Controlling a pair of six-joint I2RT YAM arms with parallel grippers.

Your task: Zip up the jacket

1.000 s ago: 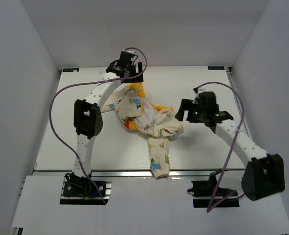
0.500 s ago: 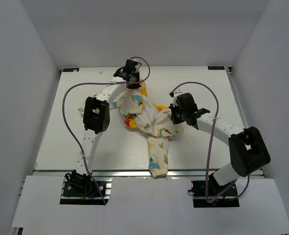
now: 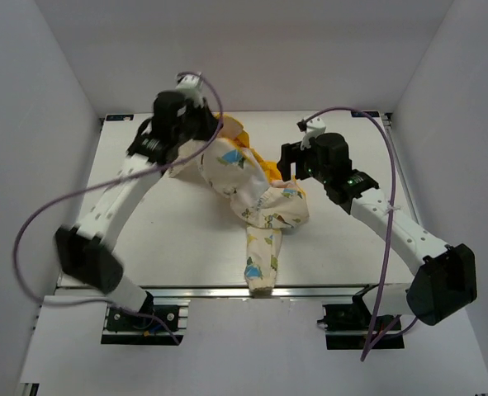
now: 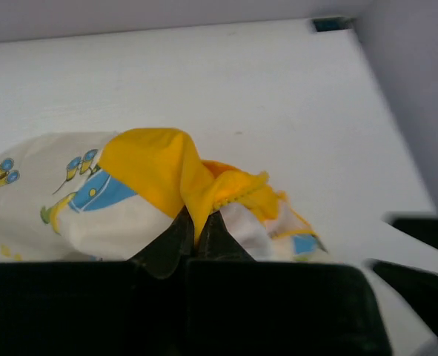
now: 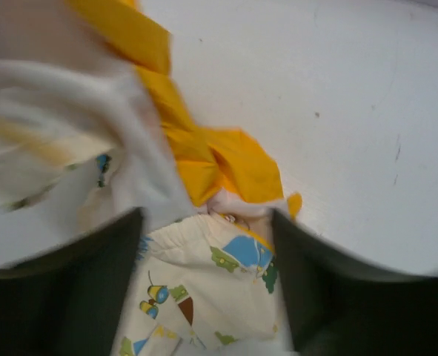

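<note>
- Where the left end effector (image 4: 195, 236) reaches over the far part of the surface (image 3: 144, 223), we see its fingers pressed together on a yellow fold of the jacket (image 3: 252, 186).
- We find the jacket bunched near the middle of the surface, between the two arms, with cream printed cloth uppermost and yellow lining (image 3: 256, 161) showing at its far side.
- One sleeve (image 3: 262, 260) runs down to the near edge.
- We see the right end effector (image 5: 205, 219) spread at the jacket's right side, printed cloth showing between its fingers; whether they touch it we cannot tell.
</note>
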